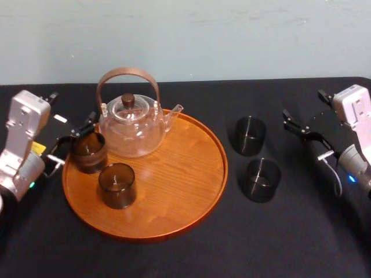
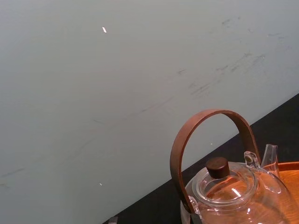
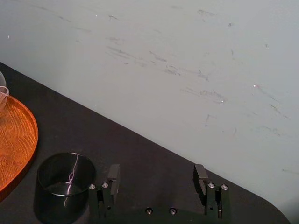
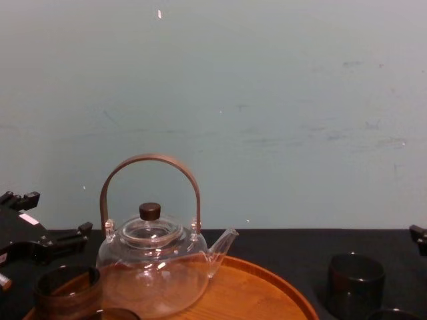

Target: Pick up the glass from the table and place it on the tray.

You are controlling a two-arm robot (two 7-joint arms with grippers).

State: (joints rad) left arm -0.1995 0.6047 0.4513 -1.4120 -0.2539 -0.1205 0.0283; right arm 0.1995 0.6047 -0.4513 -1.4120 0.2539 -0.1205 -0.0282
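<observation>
Wooden tray (image 1: 174, 191), round and orange-brown, sits on the black table (image 1: 290, 243), left of centre, and it is already carrying a load. At its back stands the clear glass teapot (image 1: 133, 130), bentwood handle arched over the lid, spout pointing to the robot's right. Two dark smoky glasses are on the tray with it. The left glass (image 1: 88, 153) stands upright just inside the left rim, close beside the teapot. The front glass (image 1: 117, 186) is upright a little nearer the robot.

Over to the left gripper (image 1: 74, 140): it is right at the tray's left edge, fingers spread wide, tips just beside the left glass. I cannot tell whether either finger touches it. From the chest camera, one dark finger reaches in behind and above that glass.

Now the right side. Two more dark glasses wait on the bare table, clear of the tray's right rim. The far table glass (image 1: 250, 136) and the near table glass (image 1: 261, 180) stand close together, one behind the other, both upright. The right gripper (image 1: 302, 136) hangs just to their right, pointing level toward the back wall. Its fingers (image 3: 113, 179) are parted, nothing between them. One of those glasses stands just beside one fingertip in the right wrist view.
</observation>
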